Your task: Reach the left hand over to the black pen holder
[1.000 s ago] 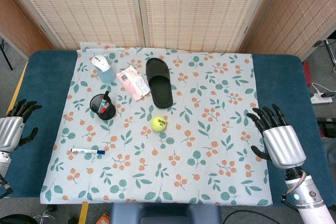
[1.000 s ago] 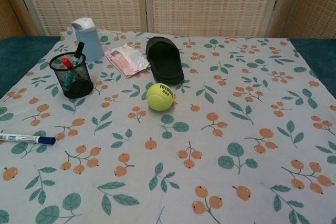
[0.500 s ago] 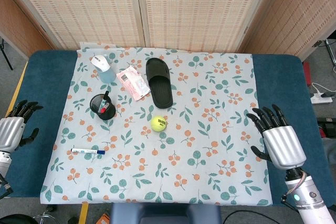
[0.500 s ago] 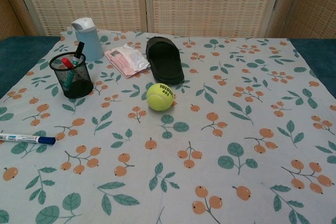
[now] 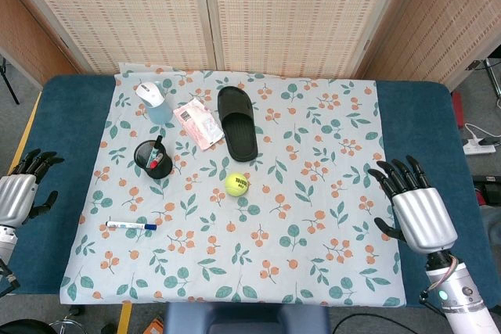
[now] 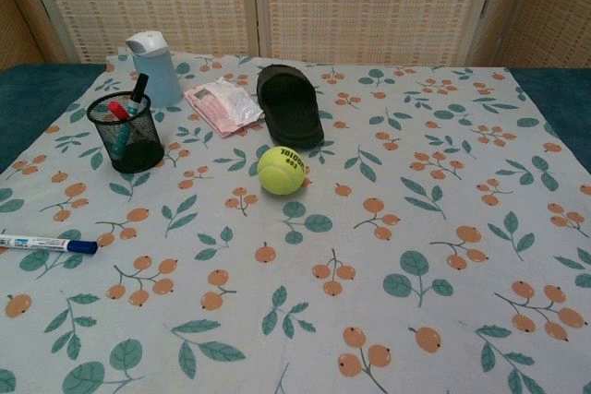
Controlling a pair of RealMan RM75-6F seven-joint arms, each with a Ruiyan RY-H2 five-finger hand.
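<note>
Two hands are showing in the head view, both empty with fingers spread: the left hand [image 5: 17, 195] is hanging off the table's [image 5: 66, 123] left edge, well apart from the black pen holder [image 5: 153, 159], and the right hand [image 5: 419, 213] is sitting at the right edge. Reaching well likely means travelling up and rightward, passing above the marker [image 5: 131, 226].

Neither hand is appearing in the chest view; the black pen holder [image 6: 126, 133] is standing upright, near the dispenser bottle [image 6: 152, 67], with open cloth [image 6: 388, 256] in front.
</note>
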